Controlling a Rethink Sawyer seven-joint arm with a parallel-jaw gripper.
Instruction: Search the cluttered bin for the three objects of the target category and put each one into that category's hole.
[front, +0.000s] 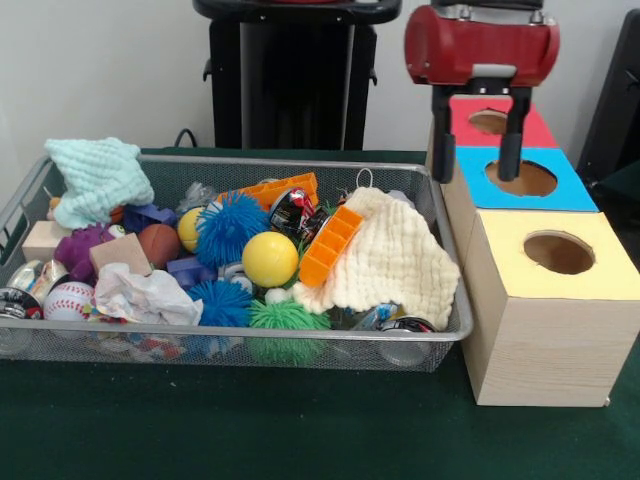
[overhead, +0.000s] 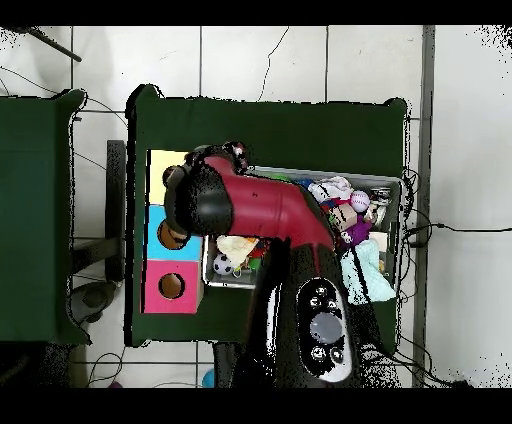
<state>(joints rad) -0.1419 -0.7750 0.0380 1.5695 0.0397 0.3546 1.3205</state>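
Plainly, from the front the tool (front: 481, 160) hangs empty with fingers apart above the blue-topped box (front: 575, 192), while the crumpled white bag (front: 147, 297) lies at the bin's (front: 440, 338) near corner, looking light, limp, best pinched at a raised fold; overhead, most of it shows.

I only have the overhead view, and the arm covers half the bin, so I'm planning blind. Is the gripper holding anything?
Observer: No. The front view shows the gripper open and empty, over the blue-topped box.
Operator: What's under the arm, mid-bin?
Observer: A yellow ball beside a blue spiky ball, in the bin. No bag shows there.
Operator: Is the yellow box's hole clear?
Observer: Yes, the hole is uncovered.
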